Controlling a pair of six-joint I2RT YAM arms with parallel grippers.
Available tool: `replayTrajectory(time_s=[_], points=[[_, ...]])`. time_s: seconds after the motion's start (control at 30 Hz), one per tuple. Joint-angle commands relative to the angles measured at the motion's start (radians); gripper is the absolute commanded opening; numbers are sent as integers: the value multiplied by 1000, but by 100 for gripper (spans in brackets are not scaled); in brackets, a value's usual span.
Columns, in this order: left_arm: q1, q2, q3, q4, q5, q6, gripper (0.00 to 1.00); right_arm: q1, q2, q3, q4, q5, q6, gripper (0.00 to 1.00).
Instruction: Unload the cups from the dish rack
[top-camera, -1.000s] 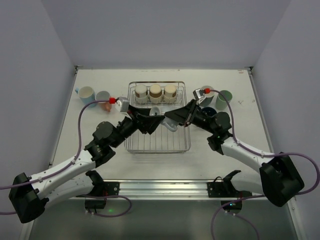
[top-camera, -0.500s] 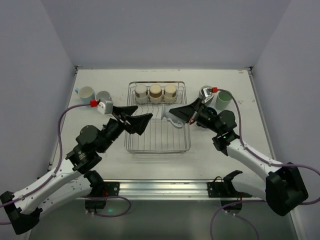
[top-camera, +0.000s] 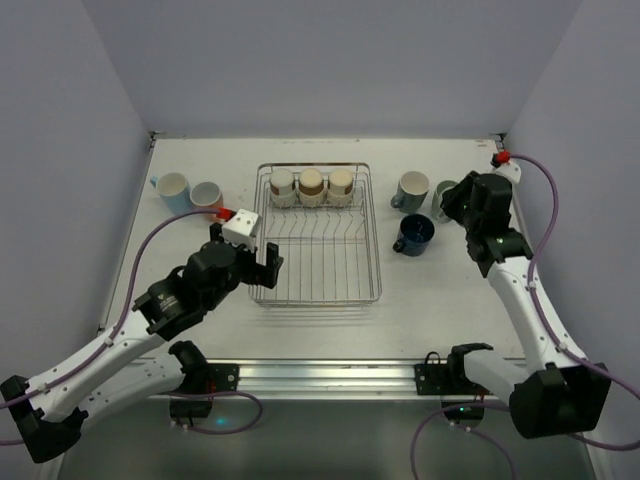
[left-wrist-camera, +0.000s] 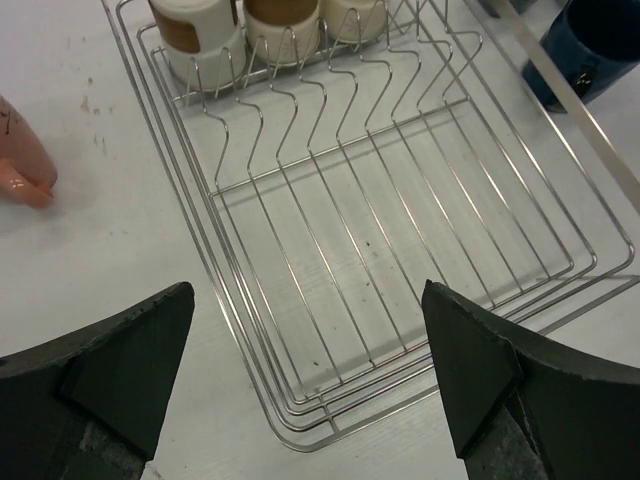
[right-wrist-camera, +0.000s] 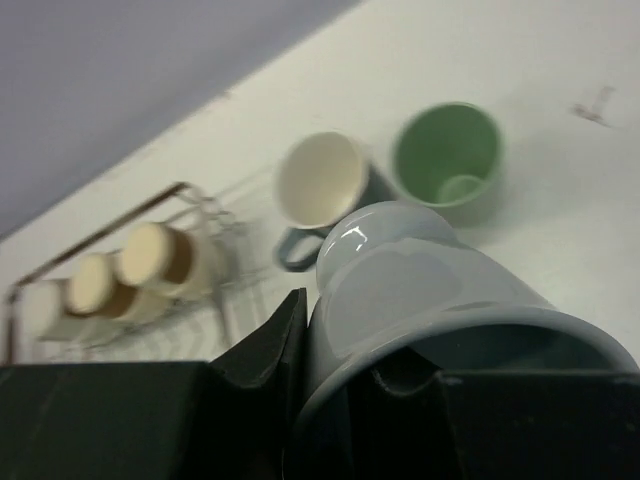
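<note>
Your right gripper (right-wrist-camera: 340, 372) is pinching the rim of a pale blue-grey ceramic cup (right-wrist-camera: 420, 290), one finger inside and one outside. It holds the cup tilted in the air over the far right of the white table (top-camera: 450, 300), close to a sage green tumbler (right-wrist-camera: 448, 160) and a grey mug with a cream inside (right-wrist-camera: 320, 180). Choose bare table clear of both, level the base, lower until it rests, then spread the fingers and lift straight up so the inner one doesn't tip it. Your left gripper (left-wrist-camera: 305, 320) hangs spread wide and empty over the near-left corner of the silver wire dish rack (top-camera: 366, 230). Three cream-and-tan cups (top-camera: 311, 185) sit at its far end.
</note>
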Motion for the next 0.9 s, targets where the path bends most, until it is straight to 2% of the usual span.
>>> replayTrajectory(time_s=[0.0,0.13,0.37,0.47,0.6,0.7,0.8,0.83,0.87], points=[[2,5,1,-43,-11,61,100,-78,99,4,-100,148,-114,0],[2,-12,-22,-29,45,68,100,-163,220,16,-102,80,-117,0],[2,-29,-25,-21,58,74,100,-180,374,35,-111,41,-124,0],[2,-18,-25,-23,66,74,100,-184,449,56,-142,50,-134,3],[2,1,-21,-23,69,77,100,-184,509,62,-154,34,-139,12],[3,17,-13,-23,51,77,100,-183,506,64,-152,13,-134,22],[3,31,8,-27,34,65,100,-183,451,61,-149,2,-128,37],[2,40,13,-26,31,60,100,-183,432,59,-149,2,-122,47],[3,47,21,-26,29,57,100,-183,390,55,-148,1,-121,62]])
